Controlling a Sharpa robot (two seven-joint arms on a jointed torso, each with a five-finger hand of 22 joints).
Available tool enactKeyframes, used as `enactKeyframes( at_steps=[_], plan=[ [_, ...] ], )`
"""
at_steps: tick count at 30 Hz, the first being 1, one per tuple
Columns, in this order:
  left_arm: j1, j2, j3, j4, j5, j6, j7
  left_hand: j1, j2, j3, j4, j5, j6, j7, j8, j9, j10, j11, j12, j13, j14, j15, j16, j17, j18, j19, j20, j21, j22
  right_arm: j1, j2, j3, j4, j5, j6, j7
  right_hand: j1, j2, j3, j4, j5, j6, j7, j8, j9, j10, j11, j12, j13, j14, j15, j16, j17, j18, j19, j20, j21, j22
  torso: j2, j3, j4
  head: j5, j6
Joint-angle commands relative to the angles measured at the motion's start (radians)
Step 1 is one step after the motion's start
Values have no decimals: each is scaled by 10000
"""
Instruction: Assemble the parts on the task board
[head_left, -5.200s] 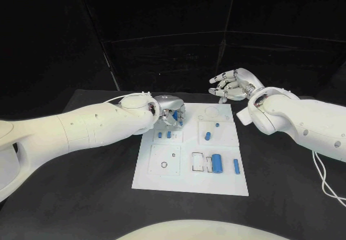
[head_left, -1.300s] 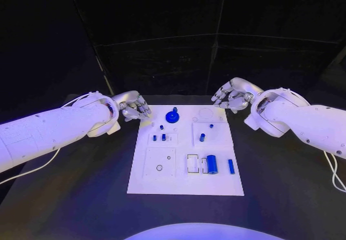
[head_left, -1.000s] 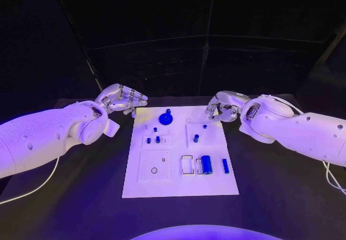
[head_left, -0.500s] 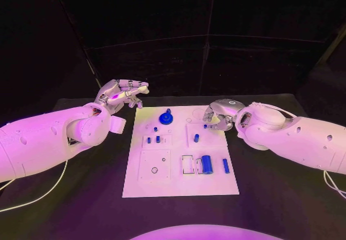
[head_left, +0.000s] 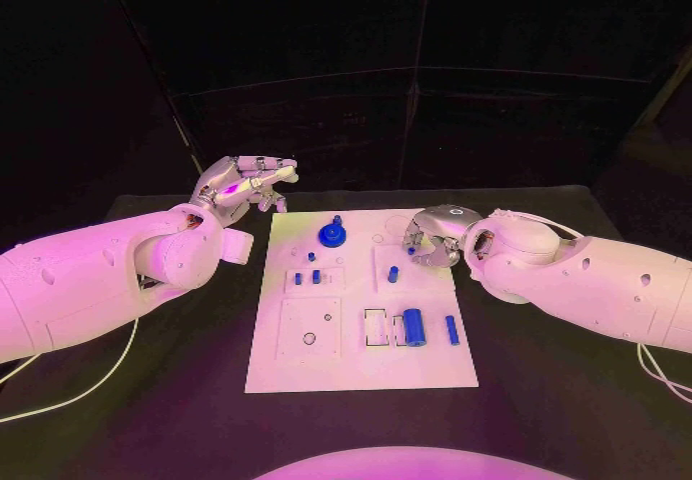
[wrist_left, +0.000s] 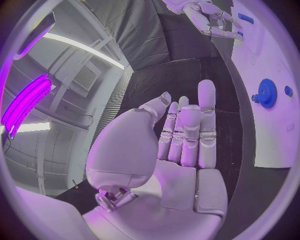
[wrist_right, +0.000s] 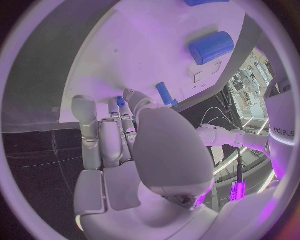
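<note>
The right silver many-fingered hand (head_left: 431, 236) hangs low over the far right part of the white rectangular task board (head_left: 361, 365), its fingers (wrist_right: 100, 131) partly curled and close side by side, reaching toward a small blue peg (wrist_right: 120, 101) at their tips; whether they touch or pinch it cannot be told. Just beside that hand in the right wrist view lies a short blue cylindrical pin (wrist_right: 164, 92), and farther across the board a fat blue cylinder (wrist_right: 211, 47) sits next to a rectangular recess. The left silver many-fingered hand (head_left: 245, 184) is raised off the table beyond the board's far left corner, well apart from it, holding nothing, with its fingers (wrist_left: 189, 125) extended and loosely together. On the board, a round blue toothed gear with a knob (head_left: 333, 234) stands near the far edge, between the two hands. Nearer the middle stand small blue pegs (head_left: 307, 277), and a slim blue bar (head_left: 451, 330) lies toward the near right, beside the fat cylinder. The board rests on the black table (head_left: 577, 400).
</note>
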Motion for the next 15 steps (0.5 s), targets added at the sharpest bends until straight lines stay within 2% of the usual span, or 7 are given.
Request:
enactKeyframes(
  at_steps=[1,9,13,15],
  plan=[
    [10,31,7,-9,146,82,134,-73,17,-85,5,-46,-31,48,56,-16,-91,-16,64,-1,-60,-13,-75,-34,204,-61,15,-81,-25,-8,67,2,-59,-118,287,-37,36,73,134,-13,-91,129,-4,-52,12,147,-8,-63,-14,396,10,62,35,-206,60,-6,74,68,-1,0,10,3,-24],
    [10,61,6,-36,147,82,52,-58,16,-112,-1,-45,-63,58,44,-21,-119,-9,69,-3,-75,-9,-91,-72,204,-59,17,-106,-43,-41,188,2,-216,-249,374,-219,-5,139,498,-122,-301,279,-22,-134,6,297,-31,-141,-18,403,-10,133,95,-222,65,-24,198,204,-1,-3,-5,17,-62],
    [10,61,6,-57,147,78,32,-58,16,-112,-1,-45,-63,58,44,-21,-119,-9,69,-3,-75,-9,-91,-72,204,-59,17,-106,-43,-52,227,2,-254,-337,256,-306,-37,196,704,-187,-380,417,-52,-141,18,434,-61,-143,-6,410,-32,176,134,-237,90,-34,297,330,1,-1,-8,15,-68],
    [10,63,5,-67,147,77,22,-56,17,-116,-1,-45,-67,59,43,-21,-123,-7,69,-3,-77,-8,-93,-76,203,-59,18,-110,-46,-57,249,2,-271,-388,103,-349,19,319,944,-283,-665,555,-92,-125,32,576,-101,-121,6,424,-71,227,183,-260,140,-59,421,498,0,-1,-4,6,-80]
  ],
)
